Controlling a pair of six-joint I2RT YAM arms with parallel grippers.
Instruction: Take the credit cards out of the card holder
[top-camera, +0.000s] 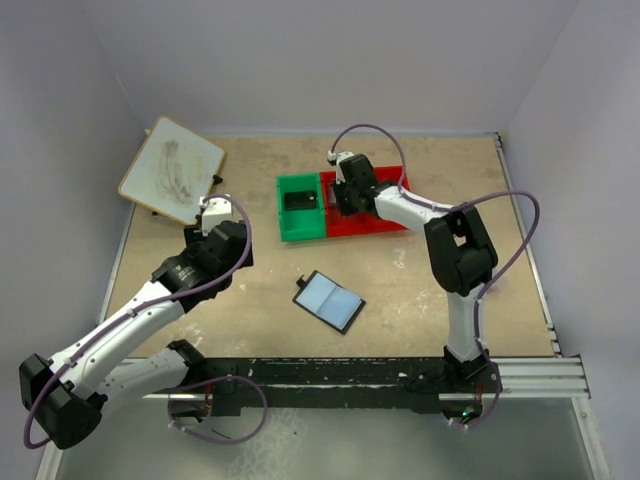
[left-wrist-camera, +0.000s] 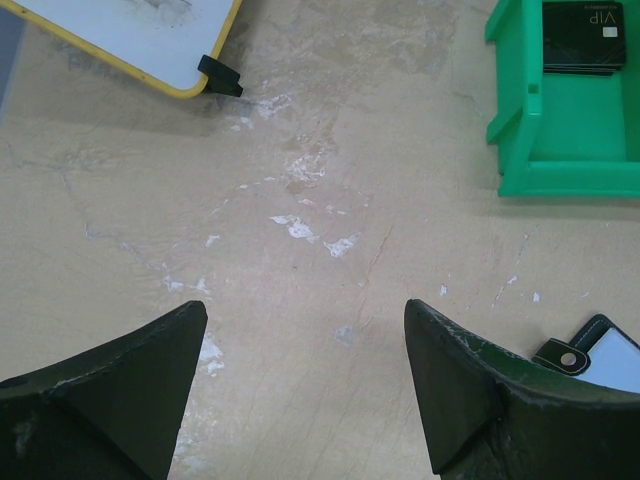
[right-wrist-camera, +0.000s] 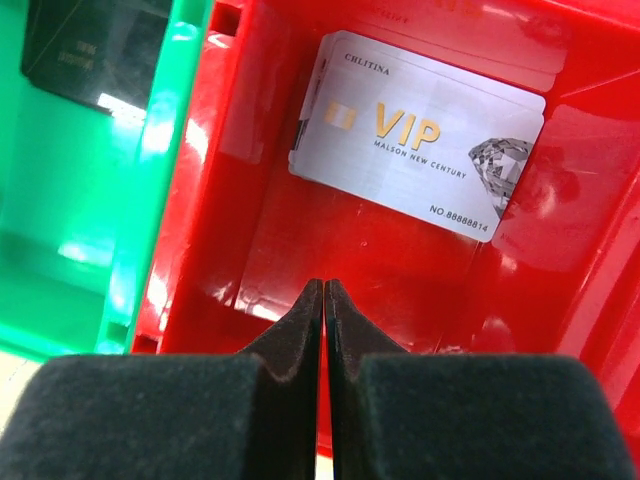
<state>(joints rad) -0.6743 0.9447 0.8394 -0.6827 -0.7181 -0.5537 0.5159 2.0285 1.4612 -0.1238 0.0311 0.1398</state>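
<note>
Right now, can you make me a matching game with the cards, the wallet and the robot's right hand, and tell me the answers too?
Things:
1. silver VIP card
2. black card
3. card holder
4. right hand

Places or states:
A. lying open on the table
B. in the green bin
C. shut and empty, over the red bin
D. lying inside the red bin

Right pairs: 1-D, 2-B, 3-A, 4-C.

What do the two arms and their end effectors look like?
The left arm and right arm have white links, black joints and looping lilac cables. The left end effector has dark, scuffed wedge fingers; the right end effector has black padded ones.
</note>
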